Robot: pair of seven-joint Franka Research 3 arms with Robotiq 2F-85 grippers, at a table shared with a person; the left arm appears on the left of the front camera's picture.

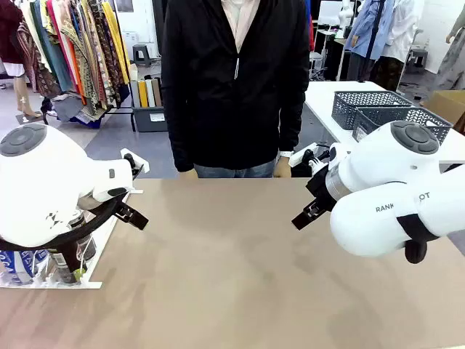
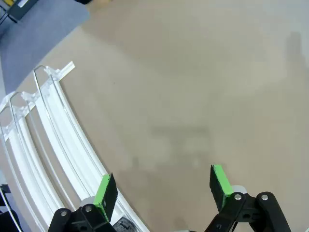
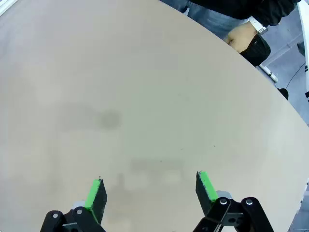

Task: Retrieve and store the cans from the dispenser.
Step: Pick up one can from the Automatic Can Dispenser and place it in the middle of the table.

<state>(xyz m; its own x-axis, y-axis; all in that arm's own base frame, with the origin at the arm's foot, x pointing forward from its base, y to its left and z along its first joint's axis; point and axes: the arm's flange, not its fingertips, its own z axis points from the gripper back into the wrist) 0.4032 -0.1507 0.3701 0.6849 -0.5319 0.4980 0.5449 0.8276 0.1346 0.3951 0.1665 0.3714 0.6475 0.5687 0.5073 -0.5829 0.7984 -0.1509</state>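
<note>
The cans (image 1: 20, 266) stand in the dispenser (image 1: 51, 282) at the lower left of the front view. They are half hidden under the left arm: I can make out one blue-and-white can and two dark ones, and can't count more.

In the left wrist view the dispenser's white rails (image 2: 55, 140) curve along the left edge. The left gripper (image 2: 161, 182) hangs just beside them with its jaws spread wide, nothing between them, over bare table (image 2: 193, 87).

The right gripper (image 3: 149, 187) is spread the same way over the table, also gripping nothing.

A person (image 1: 236, 80) in a black jacket stands at the far edge, both hands low by the table. Two dark lattice baskets (image 1: 367, 103) sit on another table at the upper right.
</note>
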